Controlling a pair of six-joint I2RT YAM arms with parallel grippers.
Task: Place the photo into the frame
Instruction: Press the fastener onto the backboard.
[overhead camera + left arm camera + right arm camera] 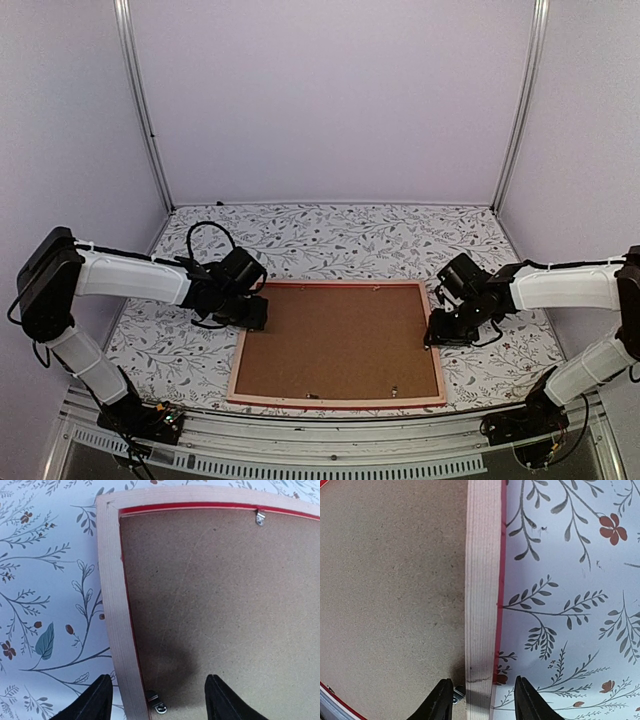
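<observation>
The left gripper (157,677) stands part open, straddling the left rail of the frame (112,580) near its far-left corner: one finger (95,700) hangs over the floral table cloth (45,555), the other over the brown backing board (225,590), and neither touches the wood. The right gripper (483,680) is set narrower but also open, its two fingers either side of the frame's right rail with a sliver of space on each side. The frame lies face down in the near middle of the table, between the two grippers and slightly skewed, its near long rail close to the table's near edge. Its back and sides are pale, lined wood, and the red front shows only as a thin bright line along the inner lip and outer foot of the rails. The backing board fills the opening, and small metal clips (260,517) sit at its edge. One more clip (457,695) is half hidden beside the right gripper's inner finger. Whatever lies under the board is hidden. From above, both sets of fingertips are lost under the dark wrist bodies – left gripper (248,312), right gripper (440,328) – and the wrist views crop each finger at the bottom edge.
</observation>
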